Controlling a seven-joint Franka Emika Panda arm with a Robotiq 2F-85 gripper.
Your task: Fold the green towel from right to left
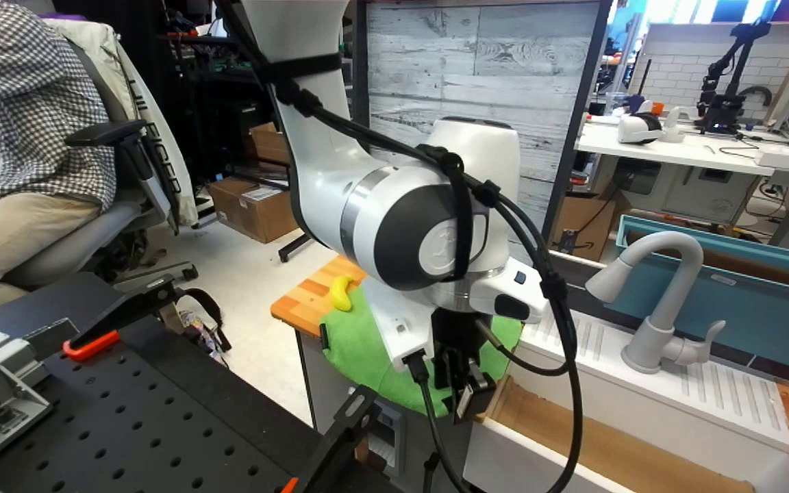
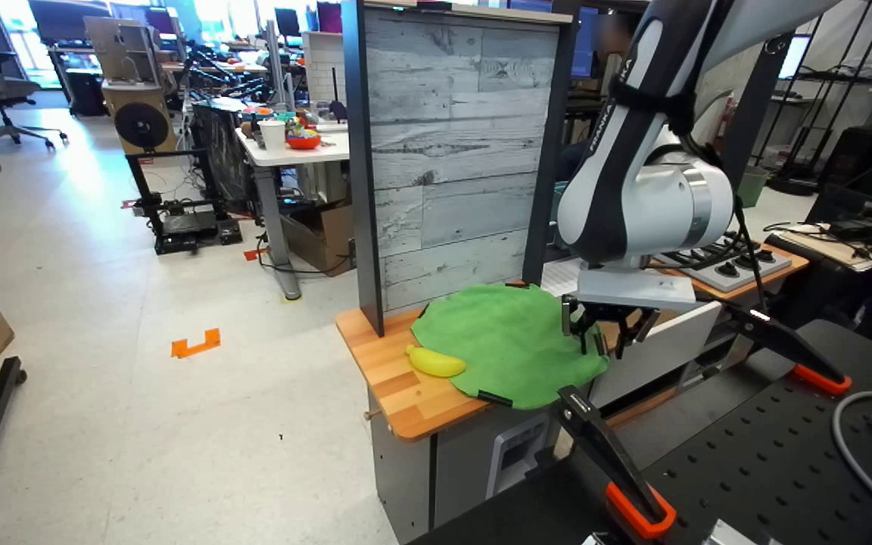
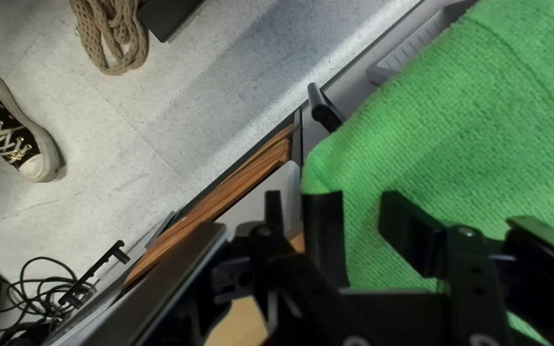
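Your arm [image 1: 405,236] hides part of the green towel [image 1: 360,342] in an exterior view; your tool [image 2: 602,348] points down, jaws spread apart.

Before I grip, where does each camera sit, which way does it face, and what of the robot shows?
An exterior view: above the wooden tabletop, facing down across the green towel toward the gray panel; arm and pincer show.
An exterior view: raised, looking down past the arm at the towel, faucet at right; pincer partly hidden.
Wrist view: on the arm, looking past the pincer's fingers at towel edge and floor.
Both exterior views share towel, panel and banana; each camera's side of the arm is unclear.
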